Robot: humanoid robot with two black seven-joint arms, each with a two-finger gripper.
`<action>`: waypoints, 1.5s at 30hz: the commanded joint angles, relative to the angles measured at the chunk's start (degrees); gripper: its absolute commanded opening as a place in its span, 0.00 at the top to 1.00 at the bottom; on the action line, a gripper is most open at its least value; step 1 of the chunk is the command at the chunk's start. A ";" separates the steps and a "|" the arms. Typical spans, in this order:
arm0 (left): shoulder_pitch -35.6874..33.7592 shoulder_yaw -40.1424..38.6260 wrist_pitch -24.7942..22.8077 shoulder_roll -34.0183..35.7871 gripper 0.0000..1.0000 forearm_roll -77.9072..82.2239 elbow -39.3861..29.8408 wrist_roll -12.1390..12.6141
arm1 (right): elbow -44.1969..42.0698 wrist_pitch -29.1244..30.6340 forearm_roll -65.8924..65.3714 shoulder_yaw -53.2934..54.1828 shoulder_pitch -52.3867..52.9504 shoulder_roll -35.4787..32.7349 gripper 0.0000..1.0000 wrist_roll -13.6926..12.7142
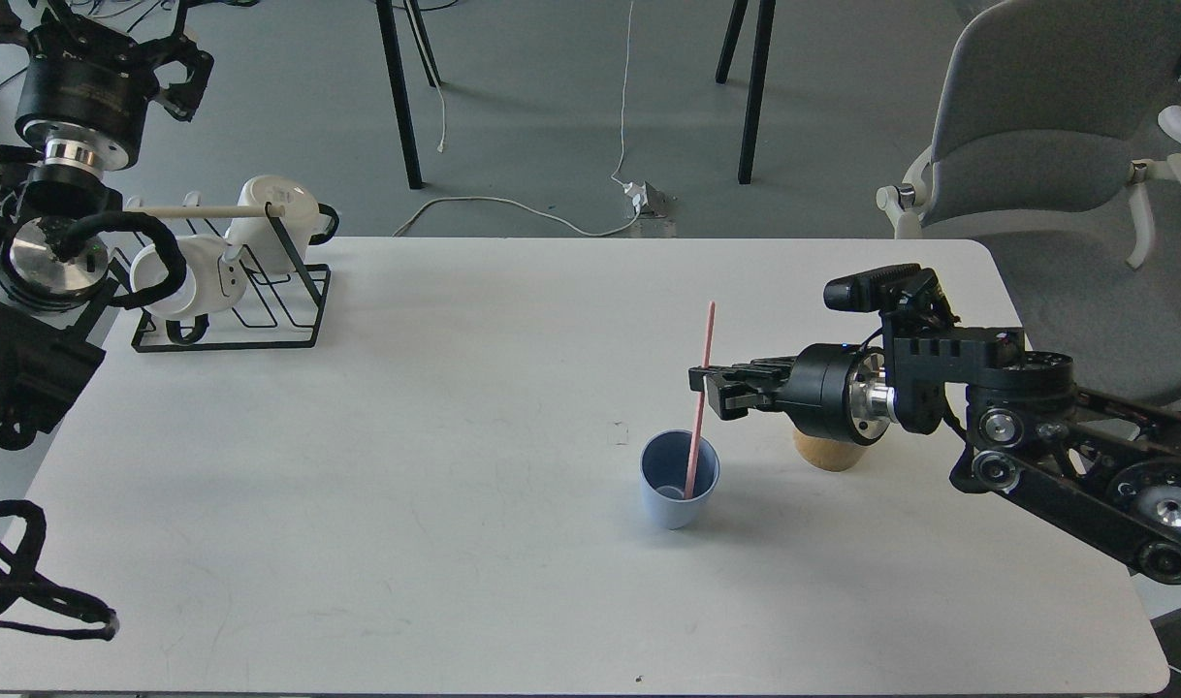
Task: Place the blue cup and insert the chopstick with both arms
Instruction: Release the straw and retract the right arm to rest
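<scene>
Right gripper (pixel 709 388) at a pink chopstick (pixel 699 397) standing in a blue cup (pixel 679 480).

The stick stands nearly upright, tip inside the cup; the fingers meet it mid-length, grasp uncertain. Left gripper (pixel 169 73), far off at top left, appears spread and empty.

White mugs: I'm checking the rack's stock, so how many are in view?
2, both on the black wire rack at the table's far left: one mug up at the wooden dowel, one lower, facing forward. The left arm may hide others.
</scene>
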 commanded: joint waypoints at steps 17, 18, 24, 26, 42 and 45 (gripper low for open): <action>0.00 0.00 0.00 0.17 0.01 0.00 -0.09 -1.05 | -1.50 1.49 7.37 13.18 0.36 0.20 0.02 0.62; 0.09 0.00 0.00 0.17 0.01 0.00 -0.09 -0.97 | -2.29 1.49 9.57 15.30 0.36 0.20 0.00 0.71; 0.09 0.00 0.00 0.17 0.01 0.00 -0.09 -1.05 | -9.23 0.87 28.20 28.13 0.45 -0.77 0.00 0.88; 0.09 0.09 0.00 -0.01 0.01 0.00 0.00 -1.05 | -11.86 0.70 32.95 31.30 0.27 -1.38 0.00 0.88; 1.50 0.00 0.00 -0.80 0.01 -2.10 0.53 -1.14 | -38.66 0.61 80.66 37.64 -1.04 -0.07 0.00 9.22; 1.50 0.09 0.00 -1.24 0.01 -2.46 1.05 -1.05 | -42.62 1.05 86.83 37.73 -1.31 1.77 0.00 10.81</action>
